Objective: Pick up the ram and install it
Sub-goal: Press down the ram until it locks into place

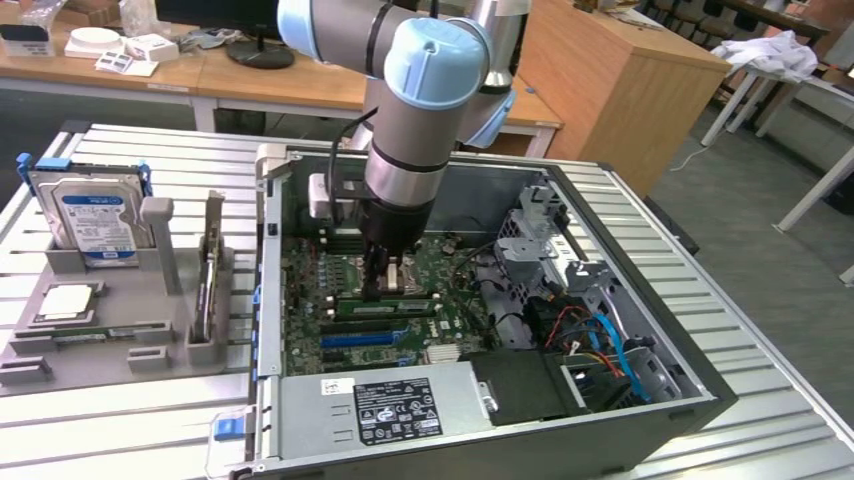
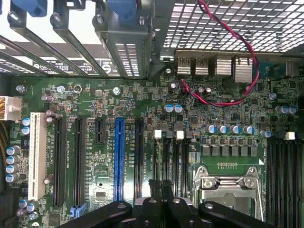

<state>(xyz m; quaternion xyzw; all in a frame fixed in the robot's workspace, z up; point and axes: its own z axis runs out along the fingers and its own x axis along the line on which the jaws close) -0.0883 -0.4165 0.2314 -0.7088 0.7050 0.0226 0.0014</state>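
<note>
My gripper (image 1: 386, 288) reaches down into the open computer case, just above the motherboard (image 1: 334, 330). In the wrist view its black fingertips (image 2: 156, 190) are pressed together, shut, with nothing visible between them. They hover over the narrow black memory slots (image 2: 173, 156) with white clips, beside the silver processor socket (image 2: 228, 185). A long narrow green strip (image 1: 400, 305) lies along those slots right under the fingers; I cannot tell whether it is the ram. Another thin stick (image 1: 207, 270) stands on edge in the grey holder on the exterior view's left.
The grey holder (image 1: 94, 350) also carries a silver hard drive with a blue label (image 1: 94, 215) and a square silver chip (image 1: 70, 302). Inside the case are a power supply (image 1: 387, 410), a drive cage (image 1: 547, 230) and blue and orange cables (image 1: 607, 345). Red-black wires (image 2: 237, 52) loop over the board.
</note>
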